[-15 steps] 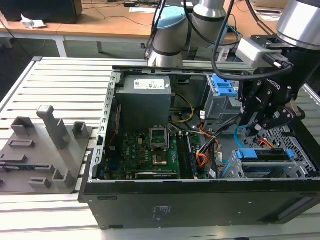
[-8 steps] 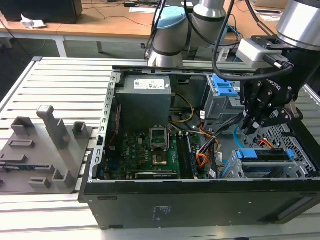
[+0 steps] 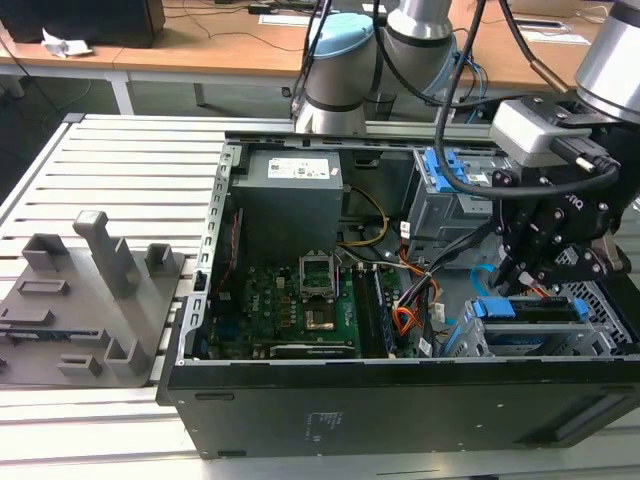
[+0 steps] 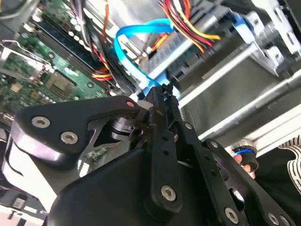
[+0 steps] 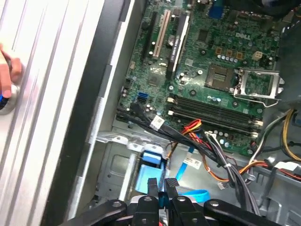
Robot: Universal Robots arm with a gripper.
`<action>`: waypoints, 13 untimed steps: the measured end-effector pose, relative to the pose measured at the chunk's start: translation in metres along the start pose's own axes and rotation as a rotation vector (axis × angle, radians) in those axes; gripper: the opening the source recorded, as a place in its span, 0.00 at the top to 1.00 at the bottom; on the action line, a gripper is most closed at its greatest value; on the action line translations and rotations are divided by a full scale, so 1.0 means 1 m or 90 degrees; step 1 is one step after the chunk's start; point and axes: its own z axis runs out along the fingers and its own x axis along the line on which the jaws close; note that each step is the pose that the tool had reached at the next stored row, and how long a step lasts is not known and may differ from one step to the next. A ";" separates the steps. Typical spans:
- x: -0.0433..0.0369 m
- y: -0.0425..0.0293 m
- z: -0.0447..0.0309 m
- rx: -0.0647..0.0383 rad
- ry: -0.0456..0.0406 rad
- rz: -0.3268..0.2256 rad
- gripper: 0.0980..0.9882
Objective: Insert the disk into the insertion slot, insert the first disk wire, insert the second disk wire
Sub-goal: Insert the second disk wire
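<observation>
On a slotted aluminium table (image 3: 130, 150), with wooden desks (image 3: 200, 45) behind it, we see an open black computer case (image 3: 400, 400) lying on its side, its green motherboard (image 3: 300, 300) facing up. A grey fixture plate (image 3: 90, 300) with upright holders lies beside the case, at the exterior view's left. The arm (image 3: 340, 70) rises behind the case.

In the case's near corner, at the exterior view's right, sits the insertion slot (image 3: 603, 297), a low perforated grey cage. The disk (image 3: 530, 310) stands on edge inside this cage. The long blue-framed edge we see runs along the exterior view's left-to-right line, parallel to the case's near wall.

The gripper (image 3: 517, 285) hangs just above the end of the disk at the exterior view's left, pointing down. In both wrist views its fingers (image 4: 162, 122) are pressed together, pinching the connector end of the second disk wire (image 4: 141, 29). From that pinch the flat light-blue wire arches away in a loop, passing beside a bundle of red, yellow and black wires (image 4: 188, 23).
</observation>
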 end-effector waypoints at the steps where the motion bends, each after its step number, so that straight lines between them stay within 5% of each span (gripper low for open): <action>1: 0.0063 0.0010 0.0006 0.000 0.0000 0.000 0.90; 6: 0.0133 -0.0111 0.0008 -0.001 -0.0038 0.001 0.90; 10: 0.0134 -0.0118 0.0008 -0.001 -0.0038 0.001 0.89; 13: 0.0135 -0.0117 0.0004 -0.001 -0.0035 0.001 0.75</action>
